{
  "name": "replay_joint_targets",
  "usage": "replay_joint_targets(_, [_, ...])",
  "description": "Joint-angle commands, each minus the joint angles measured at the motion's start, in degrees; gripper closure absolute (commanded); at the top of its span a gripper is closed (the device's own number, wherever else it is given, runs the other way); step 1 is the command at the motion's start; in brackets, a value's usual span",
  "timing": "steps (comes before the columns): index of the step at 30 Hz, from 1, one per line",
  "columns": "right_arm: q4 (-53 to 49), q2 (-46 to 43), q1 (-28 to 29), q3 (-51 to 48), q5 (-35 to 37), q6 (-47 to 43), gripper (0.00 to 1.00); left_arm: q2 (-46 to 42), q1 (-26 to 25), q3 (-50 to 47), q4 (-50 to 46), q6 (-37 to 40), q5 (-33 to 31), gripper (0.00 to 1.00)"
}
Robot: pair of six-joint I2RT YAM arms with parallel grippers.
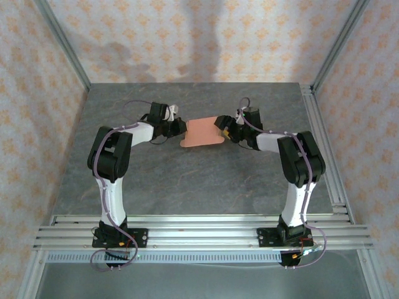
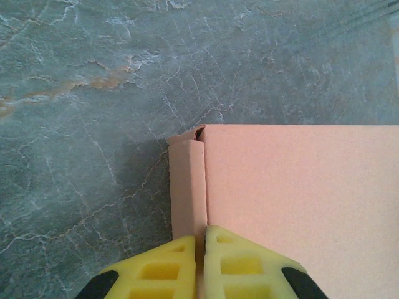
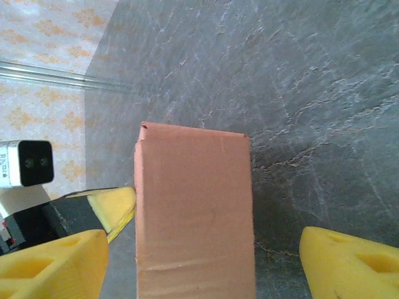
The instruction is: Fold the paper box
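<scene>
Box (image 1: 202, 132): my left gripper (image 2: 201, 235) is clamped on its 9 o'clock edge; my right gripper (image 3: 199, 255) stands wide open astride its 3 o'clock end.

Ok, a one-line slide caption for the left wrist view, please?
Left hand pinched shut on the side wall of the salmon-pink paper box, which rests on the grey marbled table.
</scene>
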Motion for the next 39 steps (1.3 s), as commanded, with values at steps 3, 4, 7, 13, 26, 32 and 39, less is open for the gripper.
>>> replay_joint_targets(3, [6.35, 1.6, 0.01, 1.98, -4.29, 3.27, 0.22, 1.95, 0.1, -0.26, -3.72, 0.85, -0.2, 0.9])
replay_joint_targets(4, [7.49, 1.89, 0.08, 1.88, -4.54, 4.04, 0.22, 1.97, 0.12, -0.44, -3.65, 0.86, -0.12, 0.9])
replay_joint_targets(7, [8.24, 2.2, 0.04, 2.28, -5.06, 4.75, 0.29, 1.96, 0.13, -0.49, -3.43, 0.59, 0.15, 0.9])
replay_joint_targets(13, [8.35, 1.56, 0.05, 2.34, -5.07, 4.63, 0.41, 1.99, 0.14, -0.25, -3.74, 0.73, -0.32, 0.88])
replay_joint_targets(26, [4.63, -1.12, 0.03, 1.88, -3.07, 3.26, 0.54, -7.27, 0.08, -9.39, 8.17, 0.68, -5.56, 0.41])
replay_joint_targets(32, [1.4, -3.25, -0.08, 2.37, -2.18, 2.09, 0.57, -17.44, -1.28, -17.9, 15.79, 6.66, -13.3, 0.21])
replay_joint_targets(39, [-1.91, -5.88, -0.82, 2.94, -1.56, 2.08, 0.6, -26.18, -6.51, -24.83, 21.53, 22.91, -24.01, 0.06])
